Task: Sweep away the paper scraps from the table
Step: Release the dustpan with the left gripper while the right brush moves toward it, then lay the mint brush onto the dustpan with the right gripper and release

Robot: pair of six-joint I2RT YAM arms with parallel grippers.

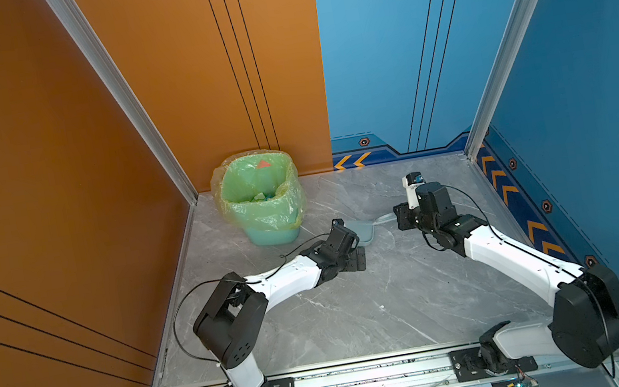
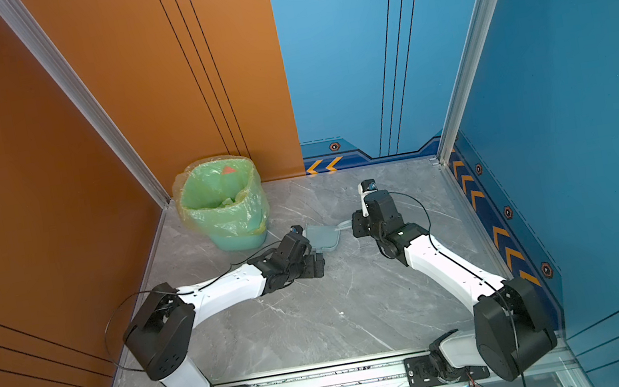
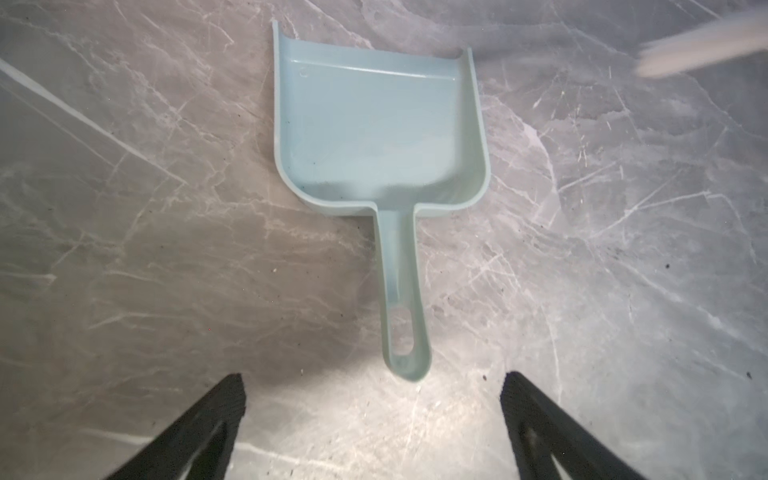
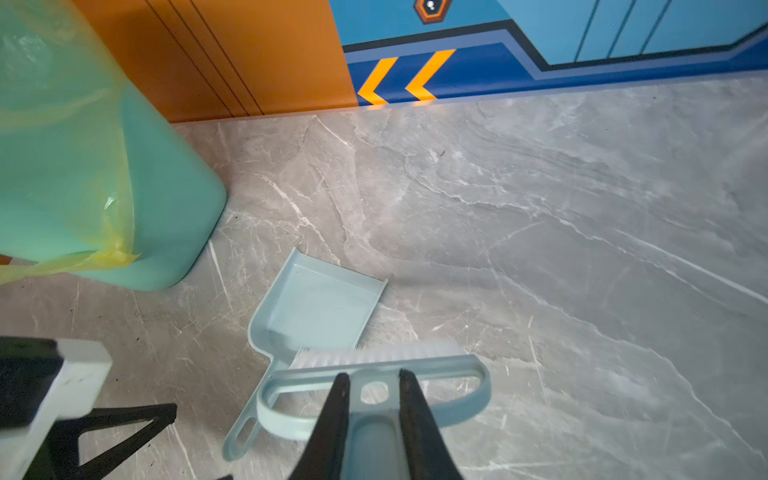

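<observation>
Grey marble of the table (image 1: 360, 312) filled the lower middle of both top views, boxed by an orange wall on the left, blue walls behind and on the right, and a metal rail along the bottom edge. You had no paper scraps on that surface that I could see. The paper scraps (image 1: 262, 164) showed only inside the bin (image 1: 270, 237), a red piece high against the green liner and paler ones lower down, so I judged the sweeping as good as done. The bin stood in the upper left corner of the table, tight to the orange wall, which kept it clear of both arms. Your left gripper (image 3: 372, 388) had its jaws wide apart and held nothing. The dustpan (image 3: 374, 124) lay flat on the marble, its handle end just ahead of the fingertips and untouched, its mouth pointing away from that arm. Your right gripper (image 4: 372, 380) was clamped on the handle of the brush (image 4: 457, 374), whose white bristles hung in the air to the right of the pan. For moving, you had broad bare marble between the two arms. The bin crowded the pan's left side, and your right elbow sat near the right rail.
</observation>
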